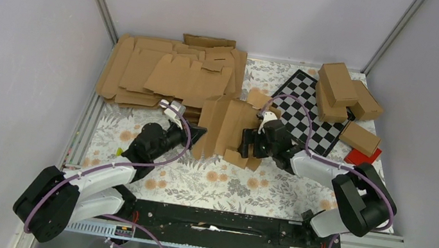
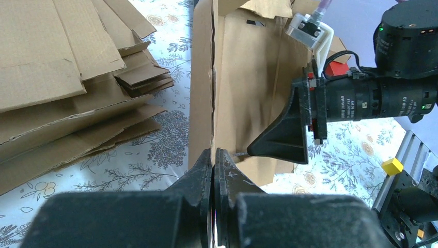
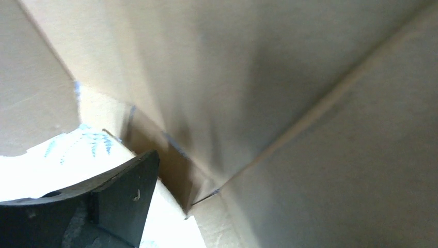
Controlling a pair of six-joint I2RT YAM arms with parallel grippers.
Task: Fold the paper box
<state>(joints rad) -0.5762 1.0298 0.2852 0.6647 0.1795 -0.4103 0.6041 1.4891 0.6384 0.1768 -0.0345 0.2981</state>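
Observation:
The paper box (image 1: 228, 125) is a brown cardboard blank standing partly folded on the flowered table between my two arms. My left gripper (image 1: 196, 135) is shut on its near left edge; the left wrist view shows both jaws pinched on the thin upright panel (image 2: 213, 153). My right gripper (image 1: 247, 145) is at the blank's right side with its jaws apart. One of its black fingers (image 2: 281, 137) rests against the inner panel (image 2: 248, 77). In the right wrist view only one finger (image 3: 124, 196) shows, and cardboard (image 3: 289, 103) fills the rest and hides the other finger.
A heap of flat brown blanks (image 1: 165, 74) lies at the back left. A checkerboard (image 1: 309, 111), several folded cartons (image 1: 345, 90) and a red flat block (image 1: 363, 156) lie at the back right. A small yellow block (image 2: 392, 166) sits near the rail.

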